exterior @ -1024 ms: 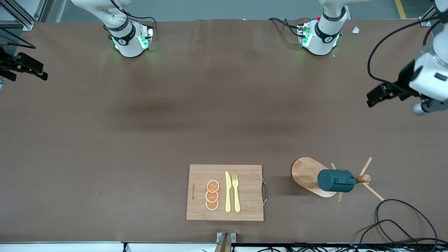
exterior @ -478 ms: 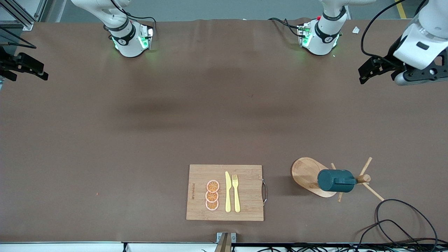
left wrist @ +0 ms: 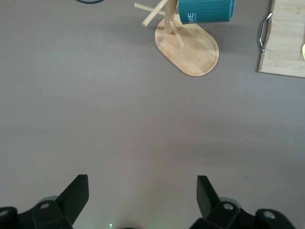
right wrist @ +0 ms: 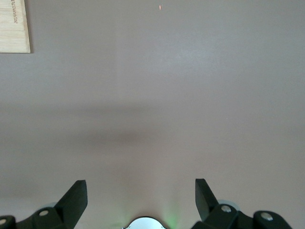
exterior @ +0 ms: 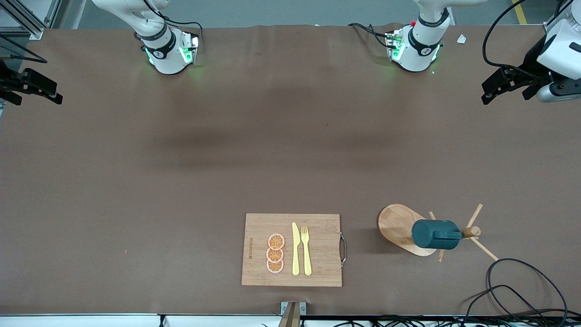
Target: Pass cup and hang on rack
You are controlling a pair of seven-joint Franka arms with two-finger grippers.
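The dark teal cup (exterior: 435, 235) hangs on its side from a peg of the light wooden rack (exterior: 396, 225), close to the central post. The left wrist view shows this cup (left wrist: 206, 10) and the rack's oval base (left wrist: 190, 47) far from my left gripper (left wrist: 142, 183). My left gripper (exterior: 492, 90) is open and empty, up over the table's edge at the left arm's end. My right gripper (exterior: 56, 92) waits open and empty over the edge at the right arm's end, with mostly bare table and a corner of the cutting board in its wrist view (right wrist: 141, 186).
A bamboo cutting board (exterior: 317, 250) lies beside the rack, toward the right arm's end, carrying three orange slices (exterior: 275, 253), a yellow knife (exterior: 295, 250) and a fork (exterior: 306, 250). A black cable (exterior: 522, 281) loops near the rack, nearer to the front camera.
The left arm has drawn its open gripper away from the rack, toward the robots' bases and then toward the table's end. The right arm, cup and rack have not moved.
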